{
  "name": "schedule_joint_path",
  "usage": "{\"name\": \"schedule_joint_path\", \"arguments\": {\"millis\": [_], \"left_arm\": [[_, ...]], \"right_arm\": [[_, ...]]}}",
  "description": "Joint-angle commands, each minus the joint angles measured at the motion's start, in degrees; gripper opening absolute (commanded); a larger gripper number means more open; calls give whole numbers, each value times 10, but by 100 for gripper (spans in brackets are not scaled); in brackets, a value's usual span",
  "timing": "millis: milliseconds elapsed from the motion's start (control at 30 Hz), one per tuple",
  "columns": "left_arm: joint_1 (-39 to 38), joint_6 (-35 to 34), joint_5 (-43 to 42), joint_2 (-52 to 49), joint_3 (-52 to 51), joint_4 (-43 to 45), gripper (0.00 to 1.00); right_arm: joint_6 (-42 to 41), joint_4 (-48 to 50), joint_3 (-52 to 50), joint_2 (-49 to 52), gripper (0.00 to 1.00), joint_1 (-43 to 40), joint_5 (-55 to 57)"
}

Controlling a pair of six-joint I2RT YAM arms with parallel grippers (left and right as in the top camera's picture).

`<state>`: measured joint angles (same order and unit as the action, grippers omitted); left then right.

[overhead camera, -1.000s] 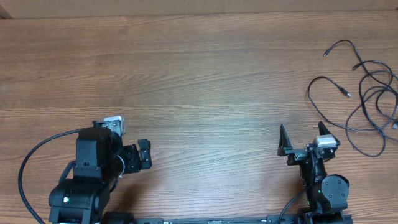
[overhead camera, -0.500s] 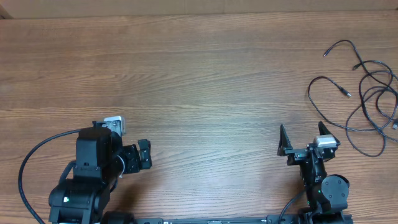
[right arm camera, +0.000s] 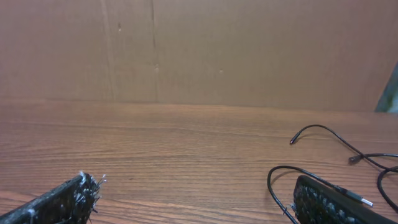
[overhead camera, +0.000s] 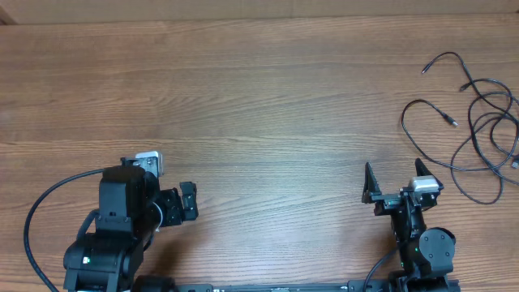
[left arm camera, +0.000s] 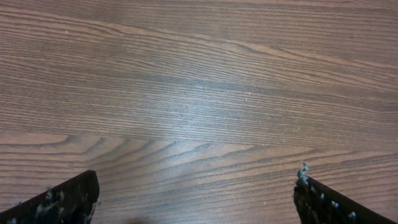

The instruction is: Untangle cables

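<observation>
Overhead, tangled cables [overhead camera: 477, 122] on table [overhead camera: 259, 105]

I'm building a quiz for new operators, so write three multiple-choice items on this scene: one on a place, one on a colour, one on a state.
1. Where on the table do the cables lie in the overhead view?
A. far right
B. centre
C. front left

2. What colour are the cables?
A. white
B. black
C. red

3. How is the right end effector?
A. shut on a cable
B. open and empty
C. shut and empty

Answers:
1 A, the loops sit by the table's right edge.
2 B, they show black against the wood.
3 B, its fingers stand wide apart and grip nothing.
</observation>
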<state>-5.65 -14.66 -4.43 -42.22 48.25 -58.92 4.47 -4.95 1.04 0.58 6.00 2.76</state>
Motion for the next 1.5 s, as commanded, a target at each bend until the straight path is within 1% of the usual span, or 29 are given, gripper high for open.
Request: {"name": "schedule_joint_path", "arguments": {"millis": [0, 200, 333, 400, 467, 633, 767, 867, 967, 1100, 1233, 1300, 1367, 1467], "left_arm": [[0, 1, 4, 2, -2, 0, 100], [0, 1, 3, 15, -2, -7, 100], [0, 33, 17, 40, -10, 13, 100], [0, 64, 19, 60, -24, 49, 100], [0, 94, 19, 90, -56, 104, 100], [5, 93, 21, 170, -164, 248, 100], [14, 63, 20, 245, -269, 363, 100], [16, 54, 19, 300, -337, 438, 100], [16, 54, 21, 339, -382, 499, 100], [16, 59, 35, 383, -434, 589, 100], [17, 106, 38, 418, -475, 673, 100], [17, 123, 38, 420, -480, 683, 100], [19, 156, 31, 421, -480, 680, 100], [19, 189, 31, 421, -480, 662, 99]], "right_arm": [[-1, 3, -6, -4, 100, -3, -5], [-1, 3, -6, -4, 100, -3, -5], [-1, 3, -6, -4, 100, -3, -5], [-1, 3, -6, -4, 100, -3, -5], [-1, 3, -6, -4, 100, -3, -5], [-1, 3, -6, -4, 100, -3, -5], [-1, 3, -6, -4, 100, -3, -5], [-1, 3, -6, -4, 100, -3, -5], [-1, 3, -6, -4, 100, -3, -5], [-1, 3, -6, -4, 100, -3, -5], [-1, 3, -6, -4, 100, -3, -5], [-1, 3, -6, -4, 100, -3, -5], [-1, 3, -6, -4, 100, -3, -5], [-1, 3, -6, -4, 100, -3, -5]]}}
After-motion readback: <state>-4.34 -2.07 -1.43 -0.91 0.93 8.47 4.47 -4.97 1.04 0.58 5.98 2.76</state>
